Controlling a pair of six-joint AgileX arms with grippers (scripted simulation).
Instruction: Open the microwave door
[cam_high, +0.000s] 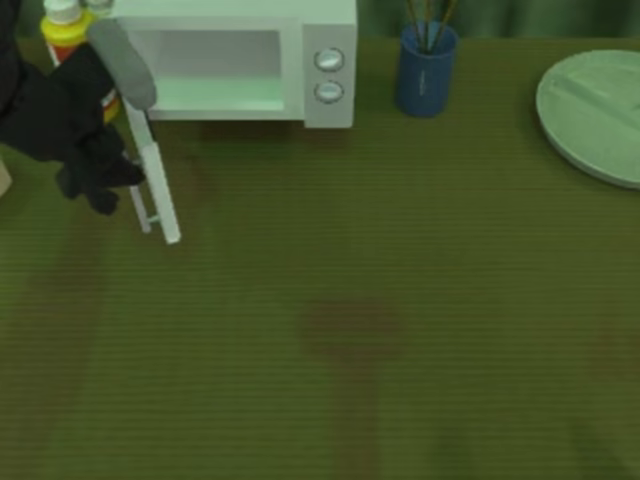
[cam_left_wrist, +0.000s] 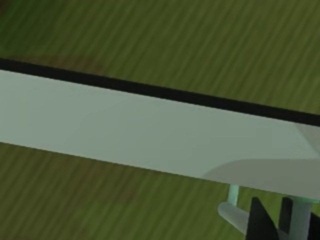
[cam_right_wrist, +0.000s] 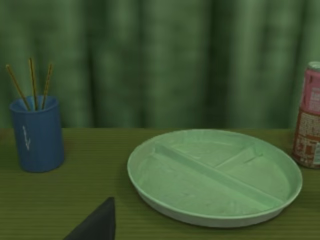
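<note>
Gripping: left tool (cam_high: 118, 178) sits at the outer side of the microwave door (cam_high: 152, 175), at the slim white bar handle (cam_high: 141, 208); in the left wrist view dark fingertips (cam_left_wrist: 261, 222) flank the handle's bar (cam_left_wrist: 235, 217), though how tightly they close on it cannot be told.
Left arm: black, reaching in from the desk's left edge, beside the microwave's left front corner.
Door position: swung well out from the microwave (cam_high: 240, 60), standing on edge and running from the hinge at the left front corner out over the desk (cam_high: 400, 350) toward the near side.
Door edge: the left wrist view shows its pale flat face with a dark strip along one long edge, green desk on both sides.
Cavity: pale interior fully exposed, two round knobs (cam_high: 329, 76) on the right panel.
Behind the arm: yellow bottle (cam_high: 62, 28) at the far left, partly hidden.
Right of microwave: blue cup (cam_high: 425, 68) with sticks, just beside the knob panel but apart from it.
Far right: pale green divided plate (cam_high: 590, 115) reaching the desk's right edge; a pink can (cam_right_wrist: 309, 117) next to it in the right wrist view.
Open room: wide bare green surface across the middle and near side.
Right tool: only a dark tip (cam_right_wrist: 97, 225) shows in its own wrist view; its opening cannot be told.
</note>
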